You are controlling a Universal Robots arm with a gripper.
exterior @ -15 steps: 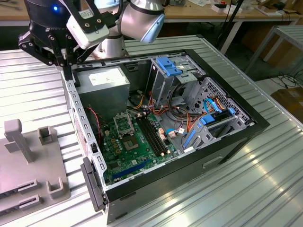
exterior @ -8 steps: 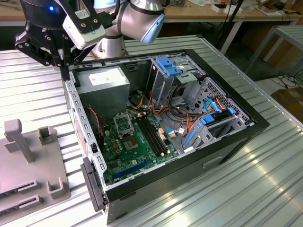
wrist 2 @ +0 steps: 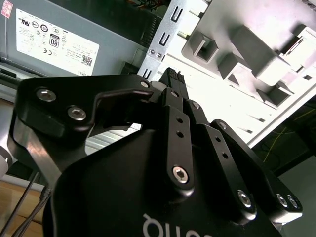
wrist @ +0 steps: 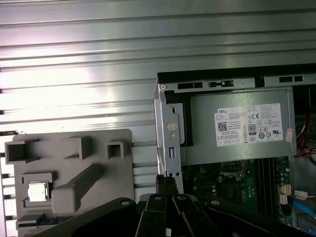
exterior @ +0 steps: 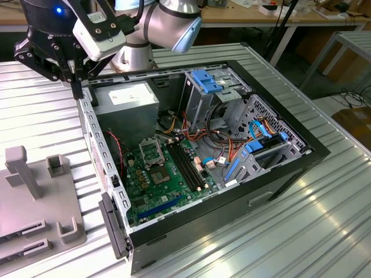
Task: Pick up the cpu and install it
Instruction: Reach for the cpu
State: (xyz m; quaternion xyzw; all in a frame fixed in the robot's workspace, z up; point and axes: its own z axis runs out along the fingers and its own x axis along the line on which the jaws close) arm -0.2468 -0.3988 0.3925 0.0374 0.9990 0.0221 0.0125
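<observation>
We find one printed white label point(wrist: 249, 124) on the flat face of the grey metal box point(wrist: 207, 148), which sits in a corner of the open computer case point(wrist: 232, 76). The label carries rows of fine print, a square code and several round and boxed certification marks, all too small for us to make out. A small red-and-white sticker point(wrist: 289, 132) sits just beside the label's edge. In the second wrist view, white lettering point(wrist 2: 168, 228) on the black body of the gripper point(wrist 2: 173, 78) is only partly in the picture.

Silver cpu point(wrist: 38, 191); grey holder point(wrist: 121, 173); green board point(exterior: 139, 185); black case point(exterior: 220, 229); ribbed metallic table point(exterior: 324, 231)
</observation>
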